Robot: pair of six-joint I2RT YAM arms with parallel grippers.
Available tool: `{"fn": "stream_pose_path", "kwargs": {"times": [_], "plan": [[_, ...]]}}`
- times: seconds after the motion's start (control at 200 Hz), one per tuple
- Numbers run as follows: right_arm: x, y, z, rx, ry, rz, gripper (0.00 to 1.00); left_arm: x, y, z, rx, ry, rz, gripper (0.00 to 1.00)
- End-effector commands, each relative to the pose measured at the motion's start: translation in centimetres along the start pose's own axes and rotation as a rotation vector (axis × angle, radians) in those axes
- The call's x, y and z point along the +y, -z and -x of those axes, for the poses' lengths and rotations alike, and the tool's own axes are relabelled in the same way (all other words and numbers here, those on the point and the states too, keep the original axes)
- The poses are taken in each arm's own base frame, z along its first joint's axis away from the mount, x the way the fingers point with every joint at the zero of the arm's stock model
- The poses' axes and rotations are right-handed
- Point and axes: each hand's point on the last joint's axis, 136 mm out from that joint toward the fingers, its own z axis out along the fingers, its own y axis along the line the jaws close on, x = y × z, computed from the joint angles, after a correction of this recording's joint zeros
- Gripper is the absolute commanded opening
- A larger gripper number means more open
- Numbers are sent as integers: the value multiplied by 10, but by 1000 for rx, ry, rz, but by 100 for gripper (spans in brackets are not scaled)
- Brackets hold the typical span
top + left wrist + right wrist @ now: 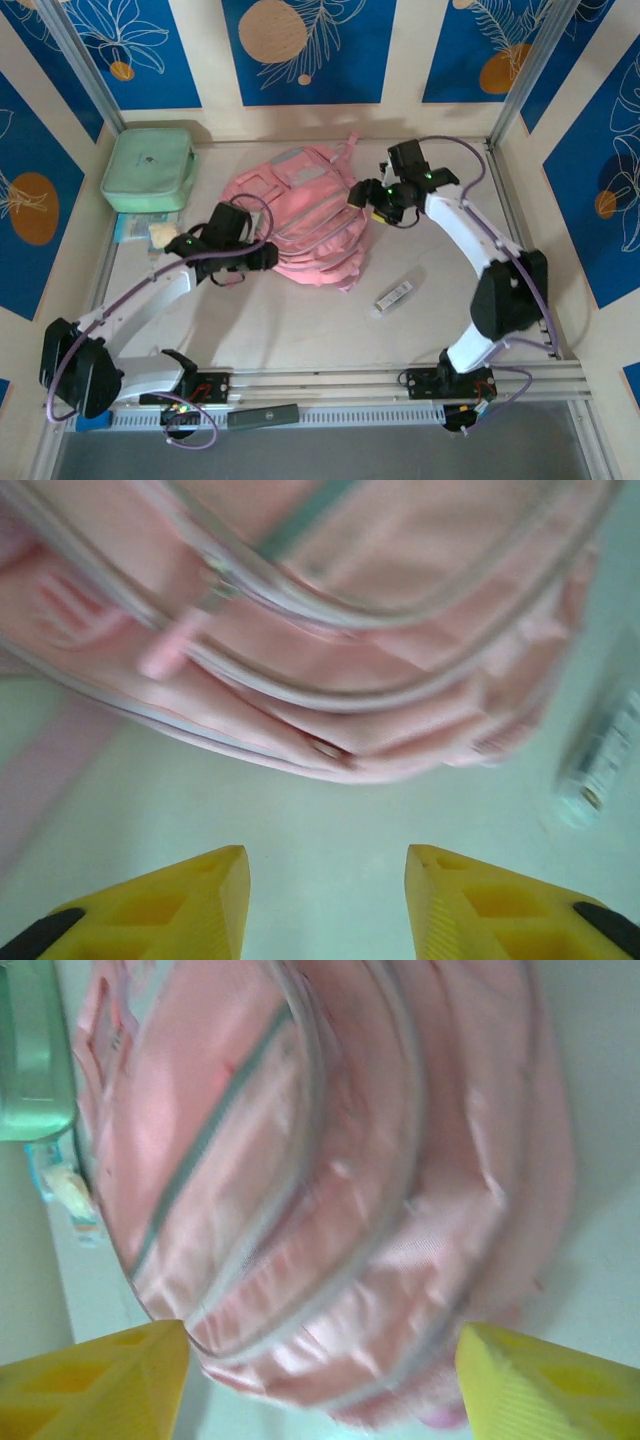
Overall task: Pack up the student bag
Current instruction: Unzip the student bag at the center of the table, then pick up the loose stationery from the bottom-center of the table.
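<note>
Left pincer (pixel 325 868) gapes; beyond it the student bag (pixel 330 660) blurs, cropped.

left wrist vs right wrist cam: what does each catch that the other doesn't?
Left wrist: a small white labelled tube at the frame's right edge. Right wrist: a mint-green square zipped case in the top-left corner. Shared: the soft pink fabric backpack, plus yellow fingers standing apart with nothing between them, on the left gripper and the right gripper.

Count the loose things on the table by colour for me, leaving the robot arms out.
Pink: 1, the student bag
Mint green: 1, a zipped case
White: 1, a small tube
Blue and cream: 1, a small packet
Total: 4
</note>
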Motion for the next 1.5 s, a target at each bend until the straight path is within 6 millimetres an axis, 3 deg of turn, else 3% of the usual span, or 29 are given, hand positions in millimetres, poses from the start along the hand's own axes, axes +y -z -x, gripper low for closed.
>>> {"fn": "stream_pose_path", "kwargs": {"times": [0.0,0.2,0.295,0.505,0.725,0.895,1.045,1.16,1.361,1.496], "plan": [[-50,19,-42,55,-38,-202,78,-27,-6,-11,-4,31,-73,46],[-113,35,-116,125,-157,-402,100,-67,-19,-26,-9,-30,-132,46],[-137,32,-147,151,-215,-473,99,-82,-28,-32,-17,-57,-165,46],[-153,-1,-183,206,-295,-497,99,-86,-41,-40,10,-67,-162,47],[-147,-34,-166,122,-324,-471,100,-84,-45,-41,11,-64,-151,49],[-152,-44,-162,87,-363,-510,98,-77,-44,-42,8,-67,-117,50],[-154,-45,-164,75,-330,-577,84,-72,-42,-43,6,-64,-96,52],[-162,-49,-177,121,-350,-611,75,-70,-42,-46,11,-59,-94,53],[-176,-41,-186,133,-312,-684,60,-71,-43,-45,13,-63,-94,55],[-177,-43,-189,162,-313,-620,51,-72,-44,-46,28,-65,-94,55]]}}
